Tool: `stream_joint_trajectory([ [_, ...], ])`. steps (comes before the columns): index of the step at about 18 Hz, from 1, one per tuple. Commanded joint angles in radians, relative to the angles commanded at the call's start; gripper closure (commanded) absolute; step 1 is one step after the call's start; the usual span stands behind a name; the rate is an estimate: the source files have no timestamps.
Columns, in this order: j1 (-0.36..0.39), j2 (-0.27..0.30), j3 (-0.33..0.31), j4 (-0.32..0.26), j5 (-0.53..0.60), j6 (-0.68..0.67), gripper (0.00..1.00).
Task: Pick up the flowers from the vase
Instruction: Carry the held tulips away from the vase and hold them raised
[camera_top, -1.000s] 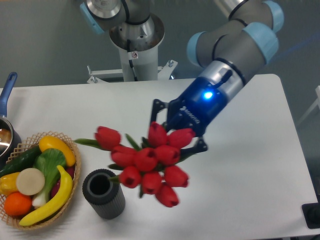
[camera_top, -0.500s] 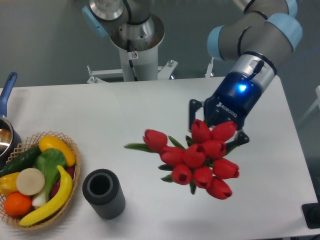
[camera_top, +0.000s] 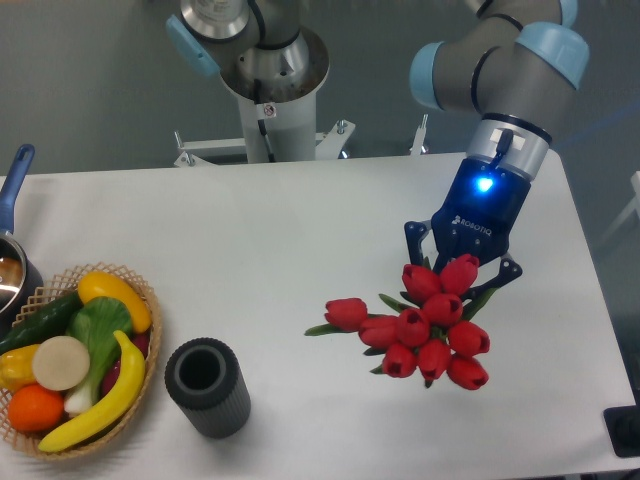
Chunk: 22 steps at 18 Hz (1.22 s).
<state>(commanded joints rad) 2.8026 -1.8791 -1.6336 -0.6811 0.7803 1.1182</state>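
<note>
Red tulip buds crowd together just below the gripper (camera_top: 462, 268): the flowers (camera_top: 425, 328) hang as a bunch of roughly ten heads with green stems and leaves, and one bud juts out to the image-left of the cluster on a leaning stem. The stems run up between the dark fingers, which close around them, so the gripper has the bunch clamped and carries it clear of the vase. The lowest buds hang well clear of the table beneath them.

Above the fingers, the gripper body shows blue with a lit point, and the grey arm with pale blue joint caps rises from it toward the upper right of the view.

Well apart from the gripper, toward the lower left, the vase (camera_top: 207, 386) stands upright on the white table (camera_top: 260, 240), a dark grey ribbed cylinder with its round mouth open and nothing in it.

Farther left again, just beside the vase, a wicker basket (camera_top: 75, 358) holds yellow, orange and green fruit and vegetables. Beyond the basket, at the left edge, part of a pot (camera_top: 12, 268) with a blue handle shows. Behind the table, up and left of the gripper, stands the arm's grey base column (camera_top: 270, 75).
</note>
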Motion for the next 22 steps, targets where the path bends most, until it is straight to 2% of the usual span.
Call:
stream_joint_trajectory([
  [5,-0.018,-0.012,-0.011,-0.006,0.207,0.028,1.00],
  [8,-0.031,-0.008,-0.049,-0.029,0.342,0.038,1.00],
  [12,-0.109,-0.015,-0.075,-0.049,0.557,0.069,1.00],
  [15,-0.129,-0.029,-0.061,-0.092,0.614,0.089,0.99],
  [18,-0.140,-0.034,-0.032,-0.185,0.655,0.097,0.98],
  [22,-0.141,-0.034,-0.029,-0.250,0.685,0.097,0.93],
])
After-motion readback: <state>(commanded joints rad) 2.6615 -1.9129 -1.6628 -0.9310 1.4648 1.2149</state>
